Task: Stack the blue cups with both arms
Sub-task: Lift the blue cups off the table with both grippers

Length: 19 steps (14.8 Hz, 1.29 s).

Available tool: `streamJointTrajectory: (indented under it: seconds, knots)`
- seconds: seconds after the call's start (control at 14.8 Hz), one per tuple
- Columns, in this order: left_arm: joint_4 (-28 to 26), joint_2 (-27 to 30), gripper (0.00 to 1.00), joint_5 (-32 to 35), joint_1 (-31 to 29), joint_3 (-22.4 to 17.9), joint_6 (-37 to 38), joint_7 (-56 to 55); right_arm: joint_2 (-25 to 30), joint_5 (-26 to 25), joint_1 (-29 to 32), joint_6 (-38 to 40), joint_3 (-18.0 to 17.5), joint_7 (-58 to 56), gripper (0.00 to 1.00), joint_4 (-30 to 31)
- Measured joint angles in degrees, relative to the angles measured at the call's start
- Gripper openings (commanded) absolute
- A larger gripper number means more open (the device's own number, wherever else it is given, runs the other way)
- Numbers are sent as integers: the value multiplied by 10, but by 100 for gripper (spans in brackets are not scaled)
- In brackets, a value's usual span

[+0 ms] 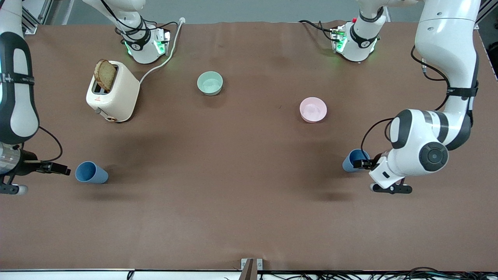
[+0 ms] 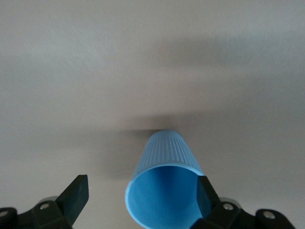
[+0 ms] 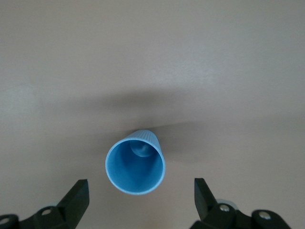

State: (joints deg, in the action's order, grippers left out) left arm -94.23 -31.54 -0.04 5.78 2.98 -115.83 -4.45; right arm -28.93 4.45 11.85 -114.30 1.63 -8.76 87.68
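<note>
Brown cloth covers your surface [image 1: 249, 217]. At your right arm's end, one blue cup [image 1: 91, 172] stands upright, mouth up, by the right tool [image 1: 58, 168], which sits just beside the rim at its nine o'clock, fingers [image 3: 76, 198] spread wide, holding nothing. At your left arm's end, the second blue cup [image 1: 352, 160] also stands upright; the left tool [image 1: 365, 163] is spread wide at its mouth, one finger [image 2: 204, 196] against the rim, not clamped.
</note>
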Motion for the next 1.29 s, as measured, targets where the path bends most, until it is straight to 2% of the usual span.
streamJointTrajectory:
  seconds: [0.2,0.34,0.54,0.61,0.74,0.81,0.88,0.95,1.15,1.22,1.29]
  knots:
    - [-19,6,100,0,-1,0,-1,0,-37,24,15,-6,0,-1,82,2]
    - [-25,8,100,0,-1,0,-1,0,-60,31,24,-9,0,-2,71,3]
    - [-28,8,97,0,-1,0,-1,0,-77,33,28,-9,0,-4,45,7]
    - [-29,8,96,1,-1,0,-1,0,-79,33,28,-10,0,-4,30,8]
    - [-31,8,86,3,-3,-1,-1,0,-80,33,28,-19,0,-4,10,9]
    - [-32,8,81,9,-4,-1,-1,0,-80,34,28,-25,0,-4,6,9]
    - [-33,8,73,15,-4,-1,-1,0,-80,34,28,-30,-1,-4,5,9]
    - [-33,8,57,17,-4,-1,-1,0,-80,34,28,-33,-2,-4,4,9]
    - [-34,8,17,19,-3,0,-2,0,-79,36,28,-34,-4,-4,3,8]
    - [-34,8,7,19,-3,0,-2,0,-78,36,28,-34,-4,-4,3,7]
    - [-34,8,2,19,-3,0,-2,0,-75,36,27,-31,-4,-4,3,6]
